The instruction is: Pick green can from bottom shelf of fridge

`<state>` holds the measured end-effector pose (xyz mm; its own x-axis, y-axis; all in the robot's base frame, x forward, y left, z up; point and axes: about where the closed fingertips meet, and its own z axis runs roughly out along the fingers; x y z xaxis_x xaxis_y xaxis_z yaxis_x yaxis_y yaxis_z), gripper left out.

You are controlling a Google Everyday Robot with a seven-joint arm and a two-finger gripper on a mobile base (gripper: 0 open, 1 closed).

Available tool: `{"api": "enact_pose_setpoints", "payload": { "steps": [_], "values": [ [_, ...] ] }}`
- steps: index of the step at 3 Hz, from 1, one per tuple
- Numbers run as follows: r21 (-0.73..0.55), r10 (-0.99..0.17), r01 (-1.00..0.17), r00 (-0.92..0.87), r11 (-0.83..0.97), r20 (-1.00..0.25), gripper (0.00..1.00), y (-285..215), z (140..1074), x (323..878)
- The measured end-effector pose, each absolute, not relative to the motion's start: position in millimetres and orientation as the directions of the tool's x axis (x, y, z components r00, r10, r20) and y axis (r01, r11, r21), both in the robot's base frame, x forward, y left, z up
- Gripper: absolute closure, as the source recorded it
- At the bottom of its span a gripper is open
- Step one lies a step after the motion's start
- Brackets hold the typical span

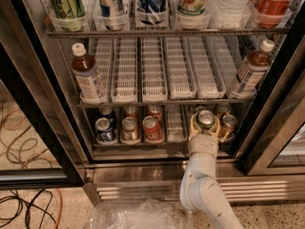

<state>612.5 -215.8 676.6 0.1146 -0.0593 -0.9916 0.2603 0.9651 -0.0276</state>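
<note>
Fridge (143, 171): I am looking into a glass-door drinks cooler with wire racks and a steel base.
Bottom shelf (175, 124): the lowest rack, with white slotted lanes holding short cans.
Green can (206, 118): upright at the front of the second lane from the right on that shelf, its silver top facing me.
Gripper (205, 122): at the front of the bottom shelf, on my white arm (202, 171) rising from below. Its jaws are clasped against both sides of the green can.
Neighbours: a bronze can (228, 126) just to its right, and a red can (150, 128) two lanes to its left.
Middle rack: a brown bottle (88, 78) at the left end and a second bottle (250, 70) at the right end.
Floor: crumpled clear plastic (138, 216) beside the arm.
</note>
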Motion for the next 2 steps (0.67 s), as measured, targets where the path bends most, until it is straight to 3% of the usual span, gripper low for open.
{"api": "enact_pose_setpoints", "payload": {
  "steps": [2],
  "values": [
    [-0.134,-0.141,0.131,0.052,0.982,-0.989,1.00,-213,638,562]
  ]
}}
